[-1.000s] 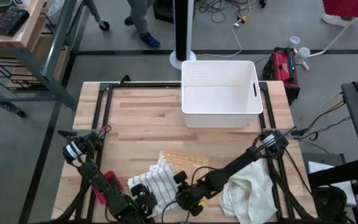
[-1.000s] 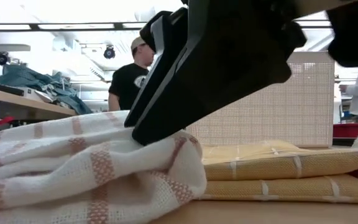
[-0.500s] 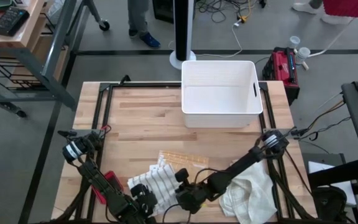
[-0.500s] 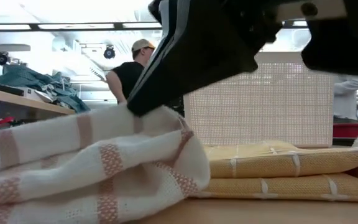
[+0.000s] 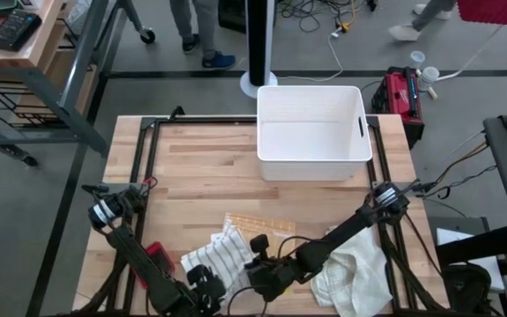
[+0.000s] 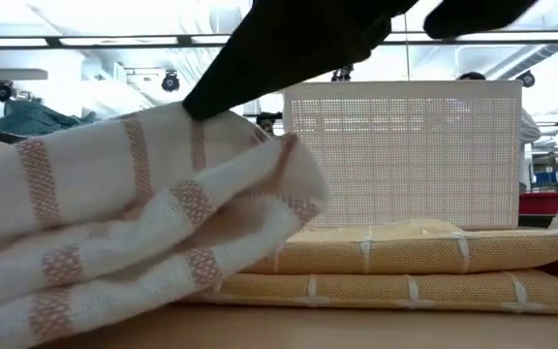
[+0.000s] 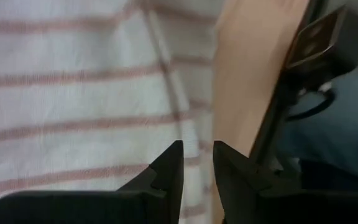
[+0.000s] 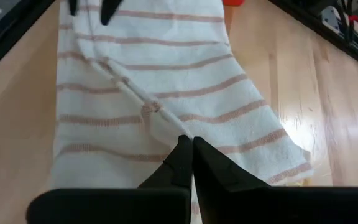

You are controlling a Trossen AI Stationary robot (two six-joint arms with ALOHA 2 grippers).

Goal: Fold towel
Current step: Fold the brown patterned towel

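From above, we see the striped towel (image 5: 220,255) crumpled at the table's (image 5: 201,176) six o'clock edge, our right gripper (image 5: 255,273) pinching its three o'clock side, our left gripper (image 5: 208,291) at its six o'clock corner.

Low down, the towel (image 6: 134,223) overlaps a folded yellow cloth (image 6: 405,262).

Left wrist: fingers (image 7: 169,165) narrowly parted over stripes.

Right wrist: fingers (image 8: 182,155) clamped on towel fabric.

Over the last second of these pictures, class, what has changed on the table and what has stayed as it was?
The right claw closed on an edge of the striped towel and raised it; in the low view the cloth now stands higher and bunches over the yellow towel. The left claw stayed slightly open over the striped towel. The white bin and cream cloth stayed put.
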